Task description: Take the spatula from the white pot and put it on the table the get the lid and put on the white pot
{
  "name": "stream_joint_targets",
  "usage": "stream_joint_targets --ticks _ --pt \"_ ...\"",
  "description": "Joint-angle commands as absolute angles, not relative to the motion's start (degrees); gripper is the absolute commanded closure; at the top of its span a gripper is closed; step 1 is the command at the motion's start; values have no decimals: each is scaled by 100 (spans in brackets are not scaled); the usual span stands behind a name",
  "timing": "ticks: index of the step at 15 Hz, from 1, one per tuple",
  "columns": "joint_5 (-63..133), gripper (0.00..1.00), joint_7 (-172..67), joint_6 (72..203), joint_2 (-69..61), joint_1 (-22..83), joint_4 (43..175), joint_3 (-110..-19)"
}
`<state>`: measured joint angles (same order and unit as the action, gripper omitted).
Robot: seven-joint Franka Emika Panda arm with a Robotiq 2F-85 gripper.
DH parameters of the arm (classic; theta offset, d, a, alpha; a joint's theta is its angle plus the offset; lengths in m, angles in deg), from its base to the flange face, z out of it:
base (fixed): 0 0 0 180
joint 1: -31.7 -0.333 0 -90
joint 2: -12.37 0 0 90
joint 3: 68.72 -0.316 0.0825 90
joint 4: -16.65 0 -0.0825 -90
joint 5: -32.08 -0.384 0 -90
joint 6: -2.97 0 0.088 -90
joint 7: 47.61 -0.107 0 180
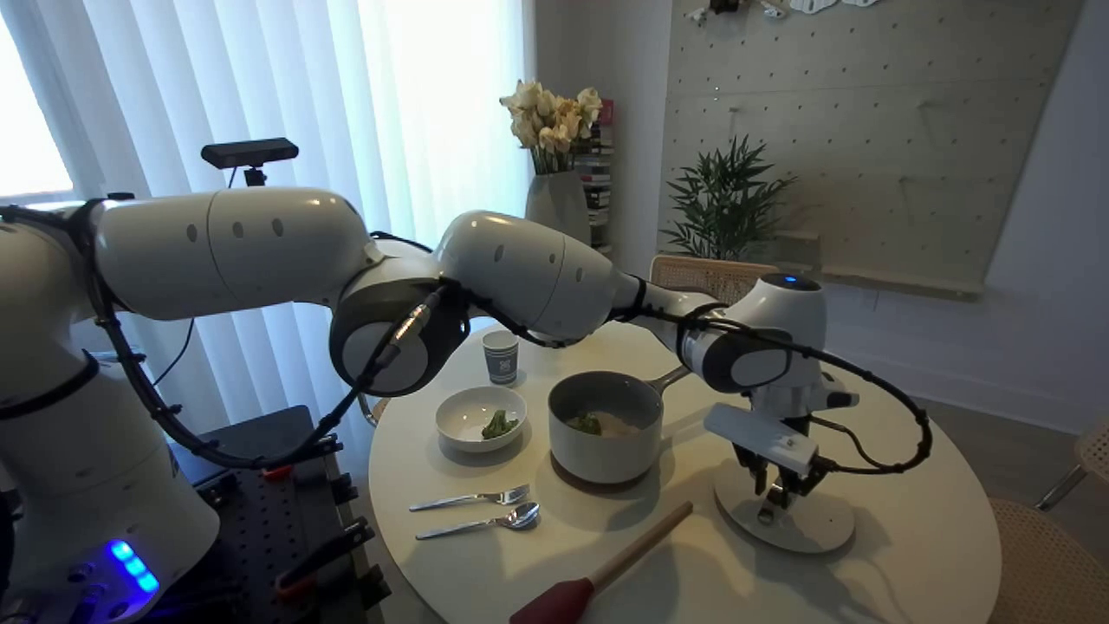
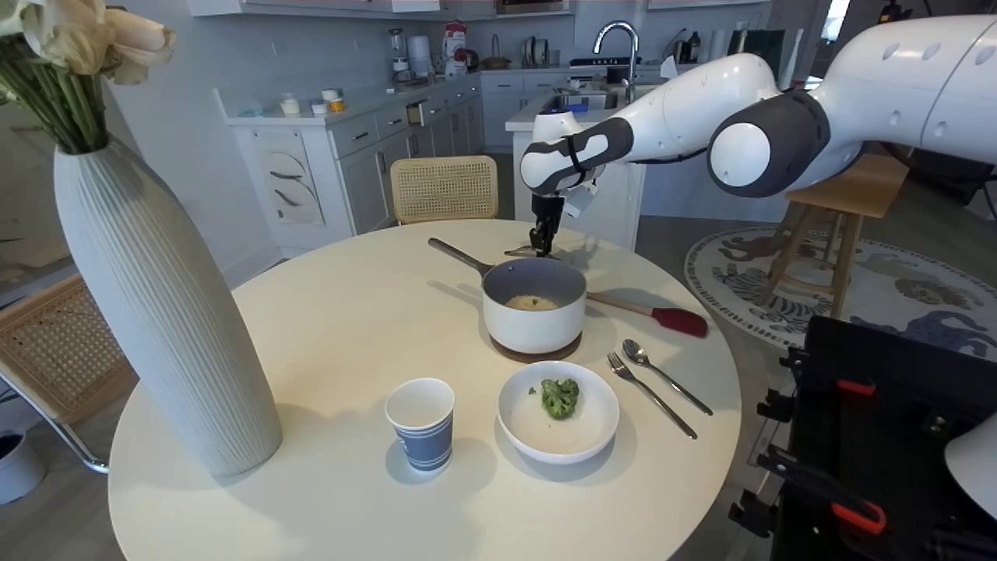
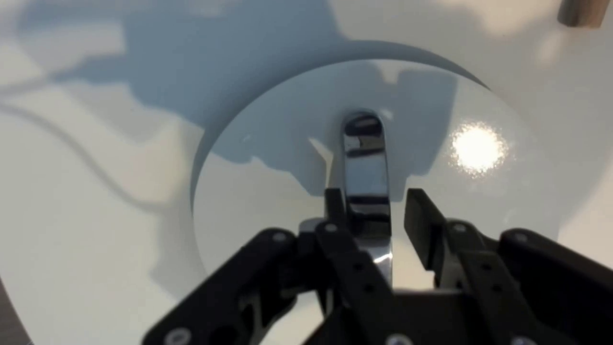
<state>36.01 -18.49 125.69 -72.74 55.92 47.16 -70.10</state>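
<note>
Hand (image 3: 375,199) astride metal handle (image 3: 366,172); lid (image 3: 254,191) beneath

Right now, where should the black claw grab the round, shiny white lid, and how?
Probably by its narrow, silver metal handle, from straight above: the lid lies handle-up, and the claw could pinch across the strip's two long sides.

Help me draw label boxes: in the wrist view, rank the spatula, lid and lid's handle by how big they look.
1. Lid, though the tool hides part of it
2. Lid's handle, also partly hidden
3. Spatula, with only its wooden end showing at the top edge
</note>
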Motion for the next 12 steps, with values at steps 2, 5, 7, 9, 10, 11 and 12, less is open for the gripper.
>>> stream_joint_targets --ticks 2,5,7,9,10,11,12 --pt "3416 99 -1757 12605 -7272 5582 4731 -7003" --pt "3412 94 -1776 12603 -7271 5578 4730 -6999" --pt "3410 94 -1816 12560 -7271 5575 4698 -6992" --pt "3409 94 -1871 12558 -7271 5569 4648 -6979" --pt "3407 94 -1896 12575 -7271 5571 4609 -6976" --pt "3401 94 -1903 12582 -7271 5575 4582 -6980" --pt "3396 94 -1902 12591 -7272 5585 4545 -6981"
